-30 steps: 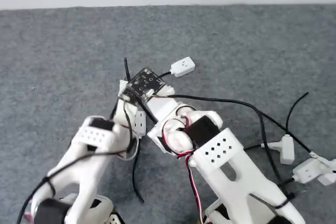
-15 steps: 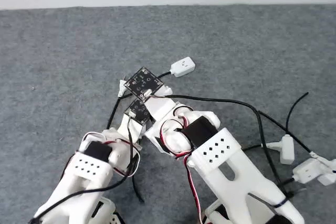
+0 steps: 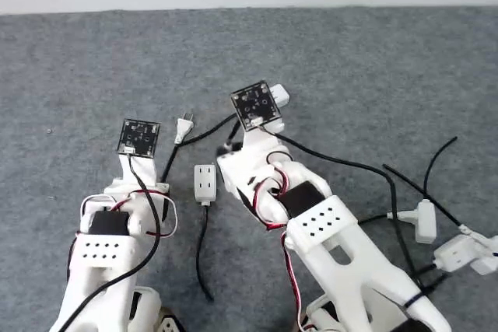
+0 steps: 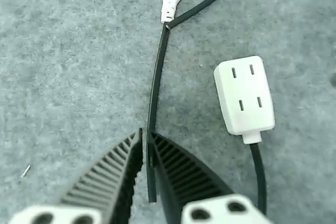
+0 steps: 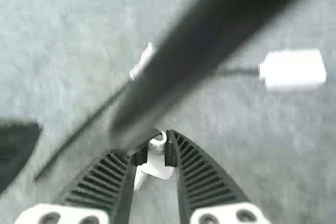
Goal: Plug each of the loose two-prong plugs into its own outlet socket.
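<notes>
A blurred black cable [image 5: 210, 40] crosses the right wrist view close to the lens and hides much of the bench [image 3: 93, 68] behind it. The right hand [image 5: 156, 142] is clamped on a small white piece [image 5: 152, 169]. It is too blurred to tell whether this is a plug. In the high view the right arm's camera board [image 3: 257, 105] covers part of one outlet socket [image 3: 278, 96], and another white body [image 3: 488, 263] is cut off at the bench's right edge.

Three white socket blocks show from above: the half-covered one, a double socket [image 3: 205, 180] lying flat between the arms, and one far right [image 3: 457, 253]. There is one loose plug on the bench: a two-prong plug [image 3: 184, 126] beside the left arm's camera board [image 3: 140, 138].

The left arm stands drawn back, wrist raised. The left hand [image 4: 146, 135] points down at the bench with its fingers [image 4: 118, 166] drawn almost together. The plug's cable [image 4: 156, 77] shows in the slit between them, and I cannot tell whether they touch it. The right arm stretches forward over the bench's middle.
</notes>
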Action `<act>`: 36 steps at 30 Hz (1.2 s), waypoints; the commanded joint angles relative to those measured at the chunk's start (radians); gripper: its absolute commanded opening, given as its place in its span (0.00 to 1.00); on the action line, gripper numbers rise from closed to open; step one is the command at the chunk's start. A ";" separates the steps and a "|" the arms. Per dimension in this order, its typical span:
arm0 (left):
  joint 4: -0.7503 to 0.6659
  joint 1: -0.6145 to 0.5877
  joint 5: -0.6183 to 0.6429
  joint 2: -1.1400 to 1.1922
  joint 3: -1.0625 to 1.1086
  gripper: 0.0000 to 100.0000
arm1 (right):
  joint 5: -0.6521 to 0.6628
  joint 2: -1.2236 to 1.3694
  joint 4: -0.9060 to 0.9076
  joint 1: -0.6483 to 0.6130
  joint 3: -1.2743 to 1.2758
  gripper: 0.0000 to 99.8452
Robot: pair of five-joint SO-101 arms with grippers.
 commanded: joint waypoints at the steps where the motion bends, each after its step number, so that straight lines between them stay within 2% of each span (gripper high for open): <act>1: -0.025 -0.009 0.012 -0.021 -0.013 0.01 | -0.046 0.047 -0.111 -0.024 -0.015 0.01; 5: -0.025 -0.009 0.011 -0.021 -0.012 0.01 | -0.048 0.165 -0.185 -0.038 -0.037 0.01; 16: -0.025 -0.009 0.006 -0.023 -0.012 0.01 | -0.054 0.412 -0.196 -0.059 -0.227 0.01; 36: -0.023 -0.009 0.005 -0.023 -0.012 0.01 | -0.055 0.515 -0.194 -0.070 -0.273 0.01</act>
